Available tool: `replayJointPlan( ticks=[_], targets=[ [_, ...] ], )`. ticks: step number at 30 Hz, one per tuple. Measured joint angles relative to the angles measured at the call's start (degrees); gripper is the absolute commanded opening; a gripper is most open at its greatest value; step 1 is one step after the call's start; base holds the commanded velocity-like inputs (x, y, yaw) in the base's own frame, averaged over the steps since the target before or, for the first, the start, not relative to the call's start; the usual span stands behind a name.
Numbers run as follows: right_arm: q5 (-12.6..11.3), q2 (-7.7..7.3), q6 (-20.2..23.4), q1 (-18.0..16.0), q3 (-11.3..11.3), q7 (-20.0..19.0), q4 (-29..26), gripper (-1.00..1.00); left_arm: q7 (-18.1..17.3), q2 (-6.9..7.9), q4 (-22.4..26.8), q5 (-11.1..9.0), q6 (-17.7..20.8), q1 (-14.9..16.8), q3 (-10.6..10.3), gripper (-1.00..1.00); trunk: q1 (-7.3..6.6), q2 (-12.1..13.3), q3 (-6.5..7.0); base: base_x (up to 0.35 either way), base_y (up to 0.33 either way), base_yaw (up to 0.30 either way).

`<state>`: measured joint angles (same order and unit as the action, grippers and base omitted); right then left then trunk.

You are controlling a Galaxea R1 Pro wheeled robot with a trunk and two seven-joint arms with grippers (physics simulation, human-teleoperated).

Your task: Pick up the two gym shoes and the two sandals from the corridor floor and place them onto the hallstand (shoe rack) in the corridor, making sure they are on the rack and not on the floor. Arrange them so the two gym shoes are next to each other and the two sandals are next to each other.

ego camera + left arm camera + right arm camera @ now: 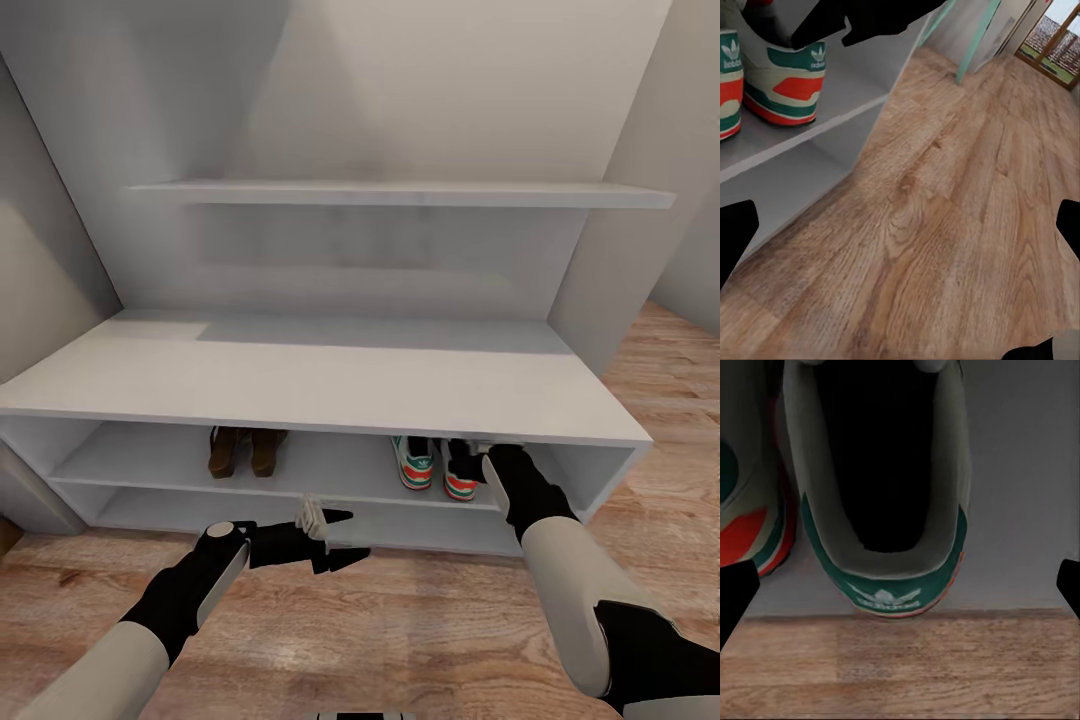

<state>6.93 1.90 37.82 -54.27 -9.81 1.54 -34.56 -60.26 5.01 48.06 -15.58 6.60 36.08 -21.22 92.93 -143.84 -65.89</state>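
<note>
White-green-orange gym shoes (432, 467), brown sandals (245, 450)

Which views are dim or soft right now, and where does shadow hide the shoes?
Head view: evenly lit; the light-grey hallstand's bench top shades the upper shelf, so the dark brown sandals look murky. Right wrist view: dim and soft, the white, green-striped gym shoe's opening pure black. Left wrist view: brightest, the wood-plank floor has crisp grain, with daylight glare at the far doorway.

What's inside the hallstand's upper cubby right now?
Both sandals sit together at left; both gym shoes side by side at right. The right gripper covers part of the right-hand shoe.
</note>
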Motion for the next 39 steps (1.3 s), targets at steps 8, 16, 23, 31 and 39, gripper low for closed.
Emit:
replayJointPlan(
  ticks=[8,16,23,31,39],
  targets=[
    [0.6,0.03,0.0,0.0,0.0,0.0,-0.1,1.0,0.0,0.01,0.0,0.0,0.0,0.0,0.0,1.0,0.0,0.0,0.0,-0.31,0.0,0.0],
    [0.6,0.04,0.0,0.0,0.0,0.0,-0.1,1.0,0.0,0.0,0.0,0.0,0.0,0.0,0.0,1.0,0.01,0.0,0.0,-0.336,0.0,0.0],
    [0.6,0.04,0.0,0.0,0.1,0.0,-0.1,1.0,0.0,0.01,0.0,0.0,0.0,0.0,0.0,1.0,0.01,0.0,0.0,-0.338,0.0,0.0],
    [0.5,-0.02,-0.9,0.0,0.1,0.0,-0.1,1.0,0.0,0.01,0.0,0.0,0.0,0.0,0.0,1.0,0.0,0.0,0.0,-0.32,0.0,0.0],
    [0.5,0.01,-3.8,0.0,0.1,0.0,-0.1,1.0,-0.1,0.08,0.0,0.0,0.0,0.0,0.2,1.0,-0.03,0.0,0.01,-0.059,0.0,0.0]
  ],
)
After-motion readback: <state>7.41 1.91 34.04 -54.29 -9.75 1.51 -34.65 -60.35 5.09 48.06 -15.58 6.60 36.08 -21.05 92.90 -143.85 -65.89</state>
